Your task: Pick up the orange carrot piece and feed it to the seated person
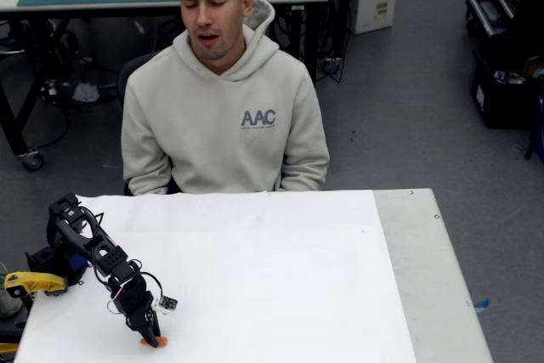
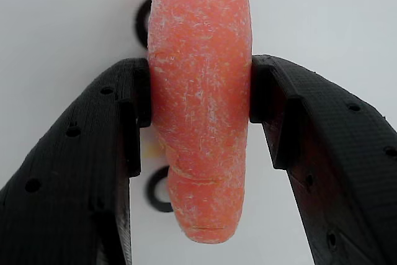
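White table (image 1: 280, 261), gripper (image 2: 198, 91) clamping stubby, rough-skinned orange carrot piece (image 2: 200, 103)

Even, bright overhead lighting; soft shadows; white tabletop (image 1: 280, 269) near glare. Wrist view sharp centrally, hand (image 2: 198, 91) fingers softening toward 6 o'clock.
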You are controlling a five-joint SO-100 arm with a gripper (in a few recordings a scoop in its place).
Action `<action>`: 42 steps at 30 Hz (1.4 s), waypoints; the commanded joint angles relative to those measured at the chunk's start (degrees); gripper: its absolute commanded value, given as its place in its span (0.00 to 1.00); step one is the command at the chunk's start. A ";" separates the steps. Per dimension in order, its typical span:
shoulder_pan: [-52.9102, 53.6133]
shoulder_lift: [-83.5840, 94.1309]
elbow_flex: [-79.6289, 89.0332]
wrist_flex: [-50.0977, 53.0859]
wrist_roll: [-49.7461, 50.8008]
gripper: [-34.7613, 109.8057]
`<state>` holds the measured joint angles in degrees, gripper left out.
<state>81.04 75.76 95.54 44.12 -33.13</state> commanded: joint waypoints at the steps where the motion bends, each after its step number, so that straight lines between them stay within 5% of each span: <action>1: -2.11 8.26 -4.83 0.09 -1.14 0.22; 42: -45.44 12.30 -59.85 -0.79 -1.76 0.22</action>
<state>37.97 81.91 44.56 43.95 -33.84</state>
